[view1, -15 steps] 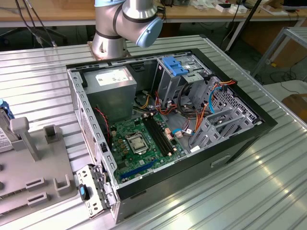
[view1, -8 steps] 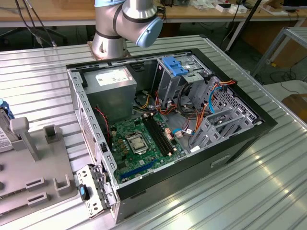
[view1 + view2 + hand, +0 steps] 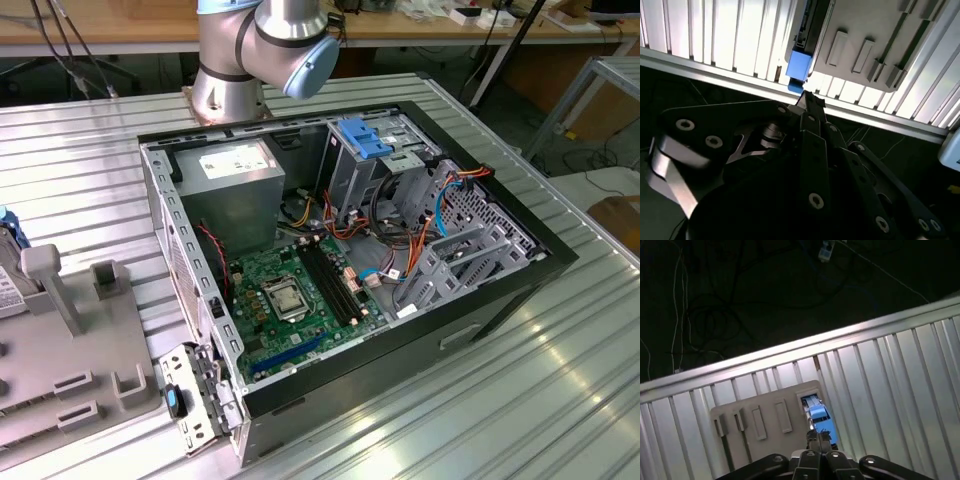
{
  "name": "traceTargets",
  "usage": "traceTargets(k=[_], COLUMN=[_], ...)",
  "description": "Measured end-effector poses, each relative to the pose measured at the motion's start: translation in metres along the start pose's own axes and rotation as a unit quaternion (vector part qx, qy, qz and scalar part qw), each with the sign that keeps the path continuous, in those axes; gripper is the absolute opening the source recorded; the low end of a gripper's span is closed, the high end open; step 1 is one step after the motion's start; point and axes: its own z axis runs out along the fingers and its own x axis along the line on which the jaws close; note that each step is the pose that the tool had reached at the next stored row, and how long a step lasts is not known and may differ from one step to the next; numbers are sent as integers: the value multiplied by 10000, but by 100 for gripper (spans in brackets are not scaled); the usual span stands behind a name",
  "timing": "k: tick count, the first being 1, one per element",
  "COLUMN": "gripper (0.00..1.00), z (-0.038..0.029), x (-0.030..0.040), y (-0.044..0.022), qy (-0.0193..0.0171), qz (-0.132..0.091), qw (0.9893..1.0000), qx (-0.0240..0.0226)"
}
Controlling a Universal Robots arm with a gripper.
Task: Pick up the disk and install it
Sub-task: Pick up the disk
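Observation:
The disk (image 3: 818, 416) stands on edge in a slot at one end of a grey holder plate (image 3: 765, 422), its bright blue rail facing up. In the second wrist view the same blue rail of the disk (image 3: 799, 66) shows just beyond the fingertips. My gripper (image 3: 816, 439) hangs over the disk with its black fingers (image 3: 809, 106) pressed together and nothing between them; a gap to the disk is visible. In the exterior view a sliver of the disk (image 3: 6, 285) shows at the left edge, on the holder plate (image 3: 70, 400).
The open computer case (image 3: 480, 310) lies on the ribbed metal table (image 3: 500, 400), with a green motherboard (image 3: 295, 290), a grey power-supply box (image 3: 235, 180) and a metal drive cage with blue tabs (image 3: 365, 140). The arm's base (image 3: 225, 85) stands behind the case. Past the table's edge (image 3: 790, 347) is dark floor with cables.

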Motion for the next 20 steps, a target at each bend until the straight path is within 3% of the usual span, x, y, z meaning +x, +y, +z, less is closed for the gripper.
traceTargets(k=[3,6,12,17,20], gripper=[11,11,11,11,11], z=[1,4,6,18,50], x=[0,-1,-1,-19,-24], y=[0,0,0,2,-23], qy=[14,41,59,146,168], qz=[-340,-713,-779,-777,-737], qw=[9994,9974,9969,9968,9970], qx=[-8,-14,20,154,160])
